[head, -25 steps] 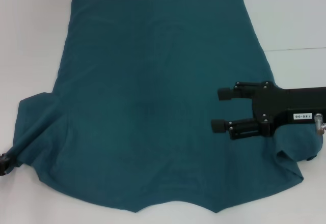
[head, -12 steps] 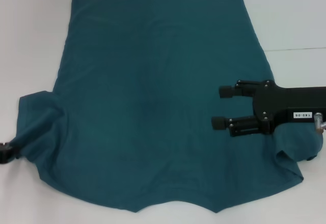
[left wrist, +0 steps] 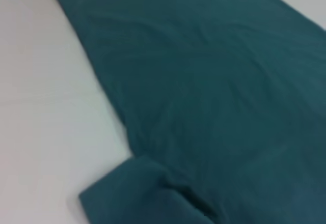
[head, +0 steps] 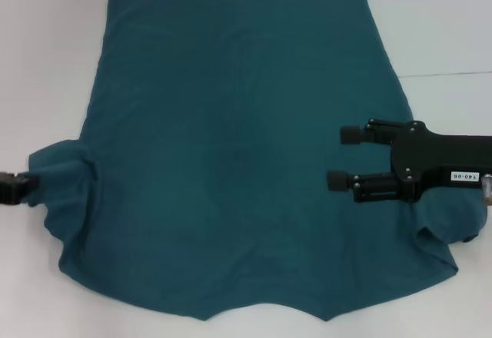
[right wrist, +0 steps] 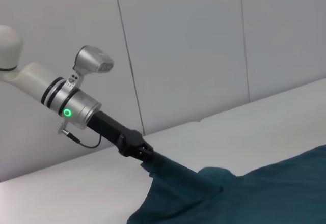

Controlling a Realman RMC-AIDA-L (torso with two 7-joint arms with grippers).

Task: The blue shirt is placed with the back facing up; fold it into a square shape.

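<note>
Teal blue shirt (head: 231, 146) lies flat, back up, on white surface (head: 46, 84). Left claw (head: 23, 187) pinches left sleeve (head: 61, 180); carry it inward low, keep the fold straight. Right claw (head: 346, 157) hovers spread over right side.

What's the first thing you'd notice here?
The big blue shirt spread flat over the white table, filling most of the head view. At its left edge the left gripper pinches the sleeve and lifts it. On the right, the black right gripper hovers open over the shirt.
</note>
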